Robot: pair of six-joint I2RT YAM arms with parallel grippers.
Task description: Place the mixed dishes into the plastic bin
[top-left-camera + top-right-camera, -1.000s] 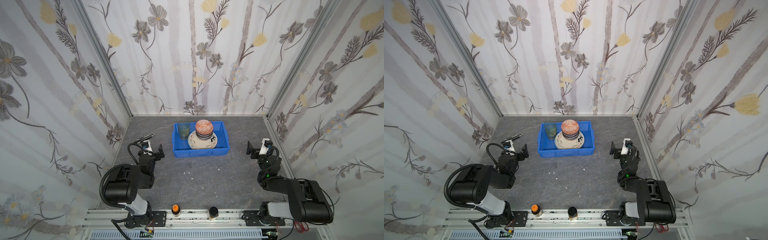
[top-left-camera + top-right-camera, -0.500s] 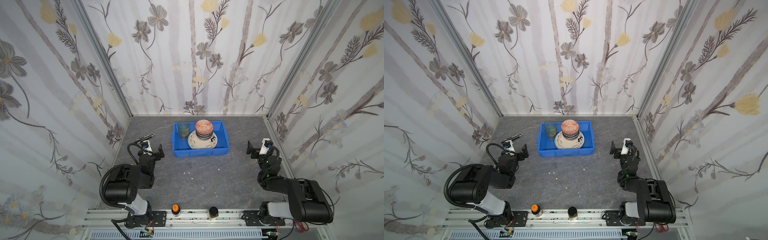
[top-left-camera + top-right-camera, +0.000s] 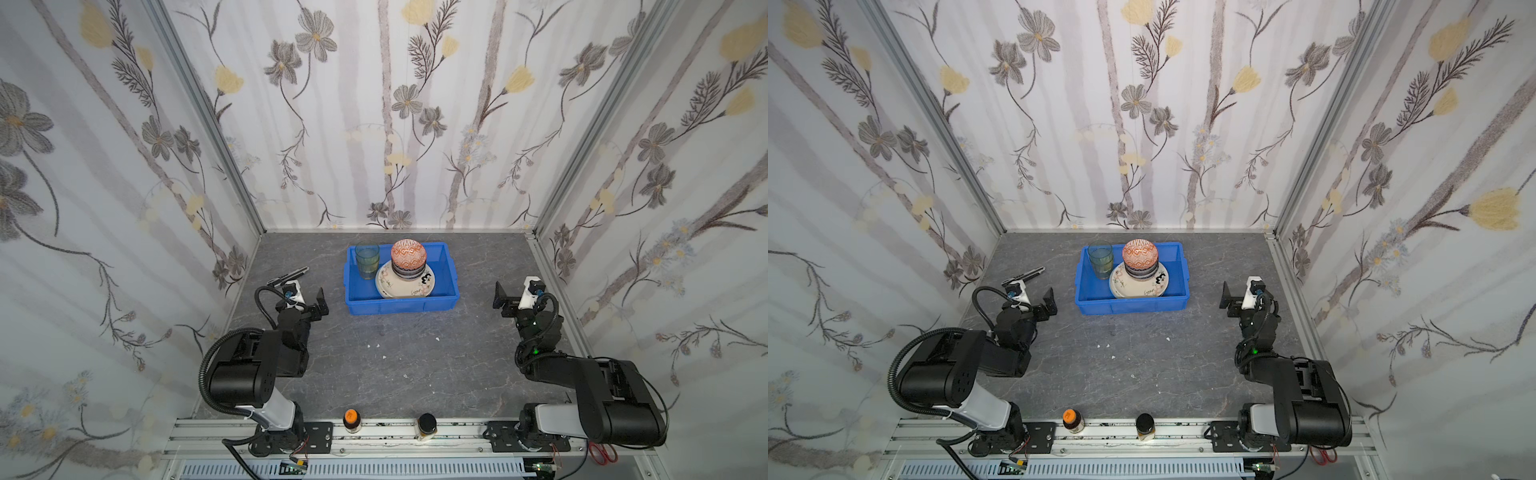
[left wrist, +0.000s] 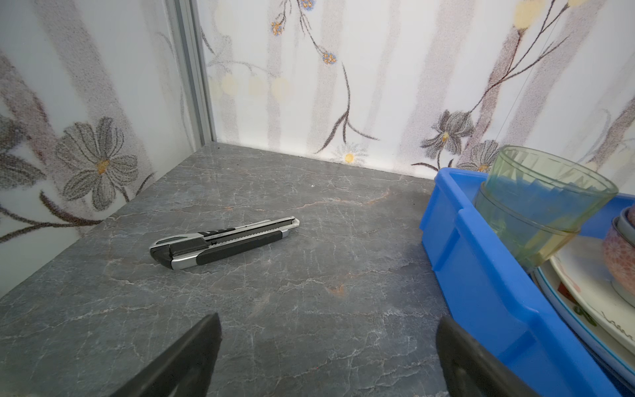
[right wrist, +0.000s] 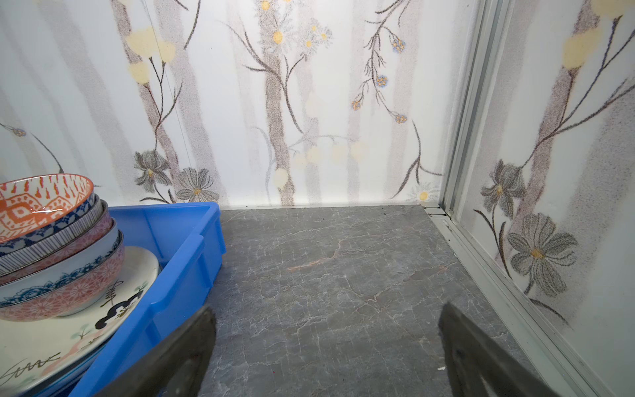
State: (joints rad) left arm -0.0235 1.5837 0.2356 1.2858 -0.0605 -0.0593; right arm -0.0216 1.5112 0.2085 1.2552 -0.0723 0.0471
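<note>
The blue plastic bin (image 3: 401, 305) (image 3: 1129, 305) stands at the back middle of the table. The mixed dishes lie inside it: a stack of bowls topped by an orange geometric bowl (image 3: 408, 254) (image 5: 34, 202), cream plates (image 3: 385, 283) (image 5: 68, 330) under the stack, and a green tumbler (image 3: 367, 259) (image 4: 539, 206) nested in another glass. My left gripper (image 3: 305, 299) (image 4: 328, 318) is open and empty over bare table left of the bin. My right gripper (image 3: 513, 297) (image 5: 328, 309) is open and empty to the bin's right.
A black and silver utility knife (image 4: 223, 242) (image 3: 291, 274) lies on the table near the left wall, beyond my left gripper. Two small jars, one with an orange lid (image 3: 351, 417) and one with a black lid (image 3: 427, 423), stand on the front rail. Walls enclose three sides.
</note>
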